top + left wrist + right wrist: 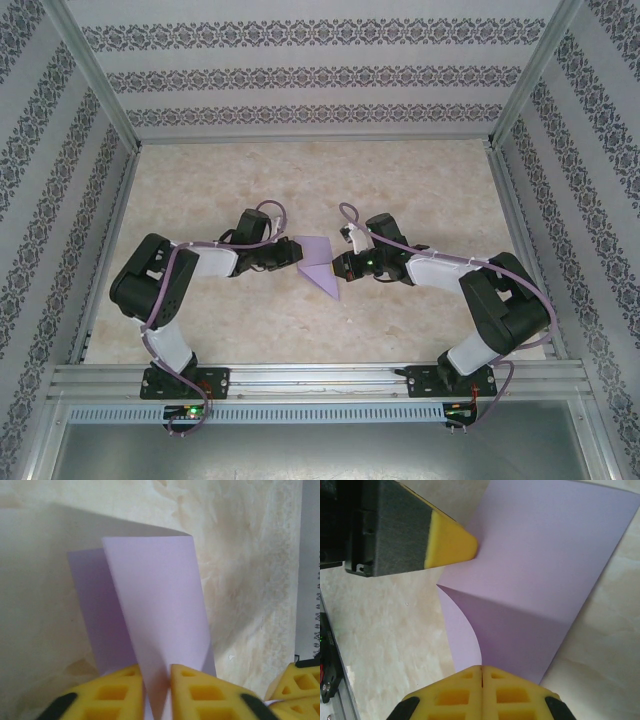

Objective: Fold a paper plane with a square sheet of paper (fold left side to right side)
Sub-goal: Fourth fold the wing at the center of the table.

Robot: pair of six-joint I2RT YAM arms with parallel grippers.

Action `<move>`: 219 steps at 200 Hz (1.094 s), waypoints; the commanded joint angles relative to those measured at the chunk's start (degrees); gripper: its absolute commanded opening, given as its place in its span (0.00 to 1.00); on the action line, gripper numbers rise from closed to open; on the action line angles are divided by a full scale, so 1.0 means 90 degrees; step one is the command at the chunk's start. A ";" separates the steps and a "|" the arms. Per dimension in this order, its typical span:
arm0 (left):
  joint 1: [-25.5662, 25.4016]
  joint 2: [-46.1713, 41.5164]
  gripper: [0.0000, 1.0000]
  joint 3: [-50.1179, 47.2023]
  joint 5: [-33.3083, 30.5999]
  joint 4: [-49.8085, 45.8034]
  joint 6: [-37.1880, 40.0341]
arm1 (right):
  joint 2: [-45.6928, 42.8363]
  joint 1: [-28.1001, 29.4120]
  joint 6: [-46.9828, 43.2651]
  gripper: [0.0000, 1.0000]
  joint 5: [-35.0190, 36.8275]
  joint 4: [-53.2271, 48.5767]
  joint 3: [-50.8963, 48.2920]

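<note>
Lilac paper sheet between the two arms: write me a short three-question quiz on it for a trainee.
1. True or false: the thin lilac square sheet of paper lies flat and unfolded on the table.
2. The left gripper and right gripper: which pinch the sheet? A left only; B right only; C both.
3. What colour are the gripper fingertips?
Key: 1 false; 2 B; 3 yellow.

Lilac paper (318, 262), marbled beige table (300, 190), damask-striped walls (300, 75).

Blk/white arms (165, 285) w/ lilac cables (268, 206), yellow lattice fingers (200, 692).
</note>
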 commanded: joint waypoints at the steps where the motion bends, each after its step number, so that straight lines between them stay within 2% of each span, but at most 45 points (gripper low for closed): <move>1: 0.0068 0.0015 0.10 0.0054 0.0108 0.0429 -0.0056 | -0.0126 -0.0098 0.0047 0.00 -0.0067 0.0152 -0.0134; 6: 0.0058 -0.0013 0.07 0.0024 0.0104 0.0467 -0.0068 | -0.0148 -0.0099 0.0046 0.00 -0.0033 0.0140 -0.0152; 18: 0.0058 -0.0092 0.04 -0.0034 0.0111 0.0527 -0.0119 | -0.0232 -0.0116 0.0050 0.08 0.0092 0.0059 -0.0173; 34: 0.0042 -0.0220 0.03 -0.0142 0.0115 0.0637 -0.0265 | -0.0439 -0.0119 0.0037 0.16 0.0299 -0.0144 -0.0155; 60: -0.0011 -0.0375 0.03 -0.0212 0.0113 0.0558 -0.0432 | -0.0976 -0.0086 0.0015 0.22 0.0907 -0.0790 -0.0051; 75: -0.0035 -0.0441 0.03 -0.0221 0.0096 0.0456 -0.0495 | -0.1339 0.0041 -0.0044 0.24 0.1516 -0.1376 0.0071; 105: -0.0076 -0.0572 0.03 -0.0237 0.0046 0.0310 -0.0636 | -0.1900 0.0648 0.0069 0.27 0.2782 -0.2332 0.0259; 125: -0.0085 -0.0666 0.03 -0.0205 -0.0011 0.0123 -0.0703 | -0.2009 0.1321 0.0286 0.32 0.3549 -0.2659 0.0352; 172: -0.0148 -0.0768 0.03 -0.0100 -0.0002 -0.0092 -0.0805 | -0.1146 0.2673 0.0817 0.39 0.4944 -0.2806 0.0739; 219: -0.0185 -0.0799 0.03 -0.0079 -0.0013 -0.0140 -0.0821 | -0.0002 0.3259 0.0853 0.41 0.5591 -0.2754 0.1269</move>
